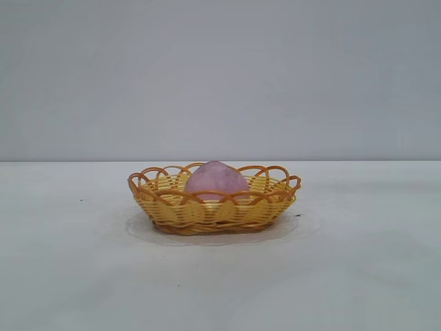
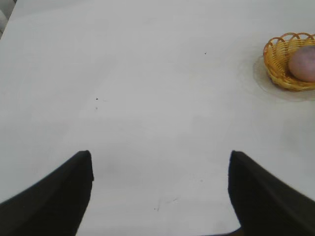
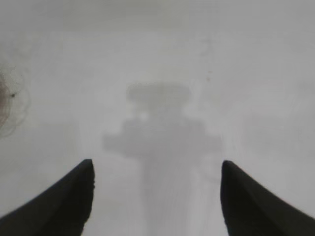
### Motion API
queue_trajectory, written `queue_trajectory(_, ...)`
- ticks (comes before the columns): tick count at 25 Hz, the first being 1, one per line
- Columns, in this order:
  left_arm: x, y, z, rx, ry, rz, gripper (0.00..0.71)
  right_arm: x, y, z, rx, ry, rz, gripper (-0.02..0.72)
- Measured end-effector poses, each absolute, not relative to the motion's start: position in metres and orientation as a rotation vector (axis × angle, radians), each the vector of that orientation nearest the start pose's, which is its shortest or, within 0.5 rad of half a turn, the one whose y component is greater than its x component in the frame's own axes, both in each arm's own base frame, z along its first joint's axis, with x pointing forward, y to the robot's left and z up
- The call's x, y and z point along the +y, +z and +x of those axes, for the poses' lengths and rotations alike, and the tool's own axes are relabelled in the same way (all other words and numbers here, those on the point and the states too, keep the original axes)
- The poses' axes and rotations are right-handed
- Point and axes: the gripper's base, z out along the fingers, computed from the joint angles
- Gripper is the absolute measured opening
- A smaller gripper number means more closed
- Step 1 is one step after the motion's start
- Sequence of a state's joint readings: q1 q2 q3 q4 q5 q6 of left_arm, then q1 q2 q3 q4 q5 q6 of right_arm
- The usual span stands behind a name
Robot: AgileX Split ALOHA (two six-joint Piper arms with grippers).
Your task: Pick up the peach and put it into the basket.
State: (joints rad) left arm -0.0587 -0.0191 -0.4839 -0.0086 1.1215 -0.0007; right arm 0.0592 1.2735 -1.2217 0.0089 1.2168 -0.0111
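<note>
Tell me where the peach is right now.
The peach sits inside the basket at the table's centre in the exterior view, with neither gripper near it.

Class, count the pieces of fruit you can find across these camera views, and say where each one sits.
1. A single rounded pinkish-purple peach lies inside the yellow woven basket on the white table. The basket's wall hides its floor, so smaller pieces could be concealed.

The round pinkish-purple peach (image 1: 216, 181) sits inside the shallow yellow basket (image 1: 207, 212) with the orange loopy rim, which stands flat in the middle of the table.
</note>
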Motion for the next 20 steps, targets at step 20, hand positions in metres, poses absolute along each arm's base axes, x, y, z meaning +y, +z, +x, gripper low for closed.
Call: queue_trajectory(20, 0.000, 0.268, -0.009, 2.101, -0.046, 0.062, 0.538, 0.006, 0.307, 0.032, 2.385, 0.105, -0.050, 0.467)
